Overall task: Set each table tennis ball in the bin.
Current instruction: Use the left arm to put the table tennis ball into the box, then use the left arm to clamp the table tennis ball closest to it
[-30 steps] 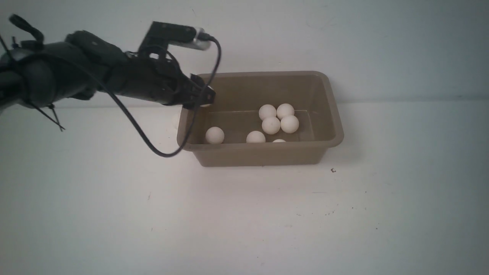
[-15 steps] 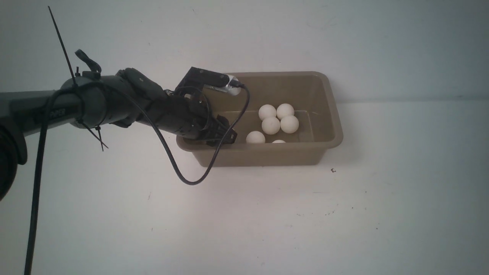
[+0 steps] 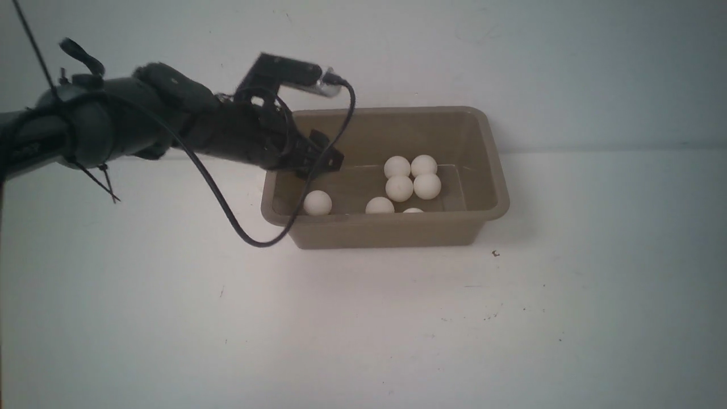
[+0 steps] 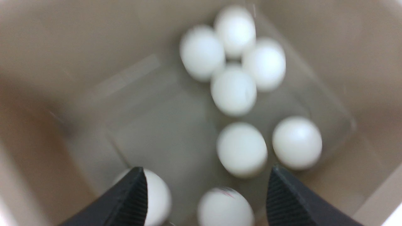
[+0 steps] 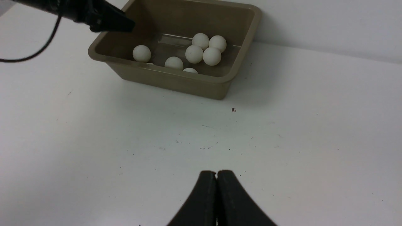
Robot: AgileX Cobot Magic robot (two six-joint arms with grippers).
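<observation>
Hovering over bin (image 3: 392,230), left gripper (image 3: 325,160) jaws apart, empty; right gripper (image 5: 216,172) closed. Blurry wrist view suggests eight balls (image 4: 234,91) inside. Risk: low retract snags cable (image 3: 250,241) on bin, tipping it.

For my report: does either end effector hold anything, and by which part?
Nothing is held. The left end effector is open over the bin; the right end effector is shut, empty.

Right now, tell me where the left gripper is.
In the front view the left gripper hangs open over the left end of the bin, with the leftmost table tennis ball below it.
</observation>
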